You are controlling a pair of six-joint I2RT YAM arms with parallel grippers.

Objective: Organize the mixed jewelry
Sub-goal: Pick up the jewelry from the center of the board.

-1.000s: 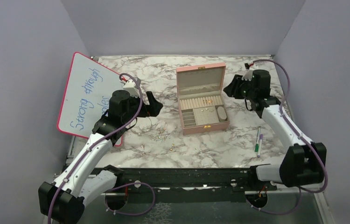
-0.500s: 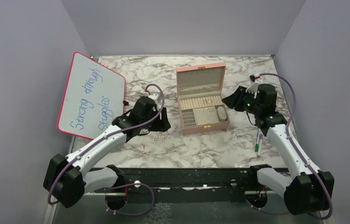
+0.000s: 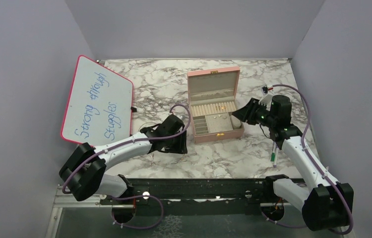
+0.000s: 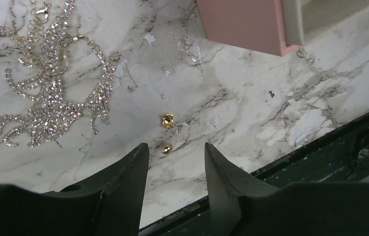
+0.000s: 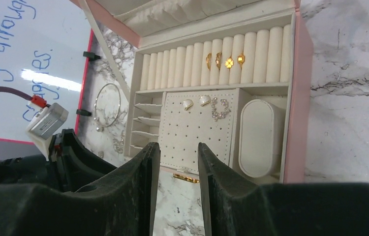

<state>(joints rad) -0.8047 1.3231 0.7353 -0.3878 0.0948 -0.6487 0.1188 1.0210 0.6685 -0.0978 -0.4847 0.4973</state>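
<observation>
On the marble table (image 4: pixel 271 98) we see our left gripper (image 4: pixel 176 148) parted around two gold studs (image 4: pixel 168 120) mid-frame; right gripper (image 5: pixel 178 147) parted, empty, lower centre.

My left arm (image 3: pixel 119 147) and right arm (image 3: pixel 300 151) were white-shelled with black joints, trailing purple cables (image 3: pixel 307 108); my jaws were black.
</observation>
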